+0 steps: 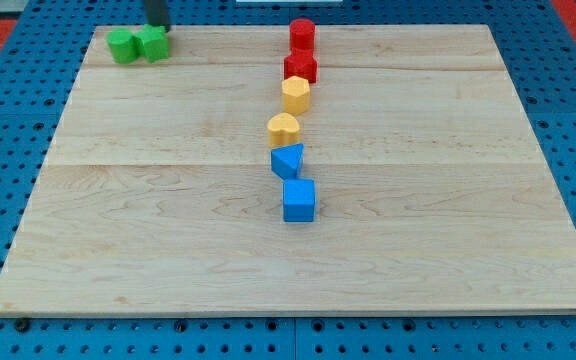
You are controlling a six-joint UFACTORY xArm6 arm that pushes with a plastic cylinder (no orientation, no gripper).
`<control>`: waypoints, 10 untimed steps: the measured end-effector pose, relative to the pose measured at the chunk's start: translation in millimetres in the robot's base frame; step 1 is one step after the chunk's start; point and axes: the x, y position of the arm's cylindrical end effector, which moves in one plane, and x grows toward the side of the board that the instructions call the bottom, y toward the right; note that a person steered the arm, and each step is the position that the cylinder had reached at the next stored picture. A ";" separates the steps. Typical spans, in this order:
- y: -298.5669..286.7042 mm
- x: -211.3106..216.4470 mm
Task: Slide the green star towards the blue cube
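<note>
Two green blocks sit touching at the board's top left: the left one (121, 46) and the right one (153, 43). The right one is the star. The blue cube (299, 200) lies near the board's middle, far to the right of and below the green pair. My tip (158, 29) is at the view's top, right against the top edge of the right green block; only the rod's lower end shows.
A column of blocks runs down the middle: a red cylinder (301, 33), a red block (301, 67), two yellow blocks (296, 94) (283, 129) and a blue triangular block (287, 160) just above the cube. The wooden board (168, 250) rests on a blue pegboard.
</note>
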 end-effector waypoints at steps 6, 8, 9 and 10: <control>30.5 200.8; 35.4 242.1; 34.6 200.0; 15.6 208.3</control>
